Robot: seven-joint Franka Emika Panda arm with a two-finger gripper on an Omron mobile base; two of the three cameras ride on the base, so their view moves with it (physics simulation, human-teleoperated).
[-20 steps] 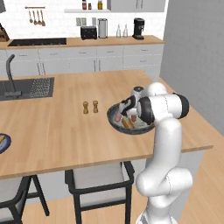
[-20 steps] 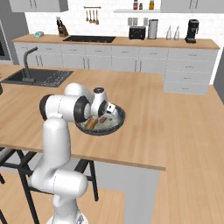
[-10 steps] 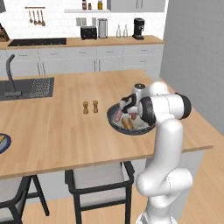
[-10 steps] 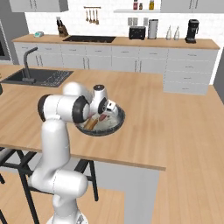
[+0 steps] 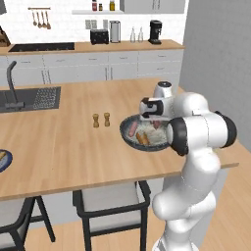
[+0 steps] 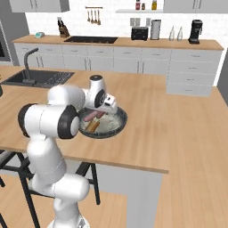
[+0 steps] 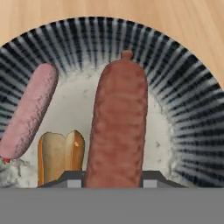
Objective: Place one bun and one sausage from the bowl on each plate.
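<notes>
The dark grey ribbed bowl stands on the wooden island, right in front of my arm. My gripper is raised above it and is shut on a reddish-brown sausage, which runs lengthwise between the fingertips. A pinker sausage lies to the left in the hand view. Beside it lies a golden bun. One dark plate peeks in at the left edge of the left base view, with something tan on it.
Salt and pepper shakers stand on the island left of the bowl. A sink is set into the far left of the island. Stools sit under the front edge. The rear counter carries appliances.
The jaws have closed from wide open onto the reddish-brown sausage from the bowl. The arm has stayed over the bowl.
</notes>
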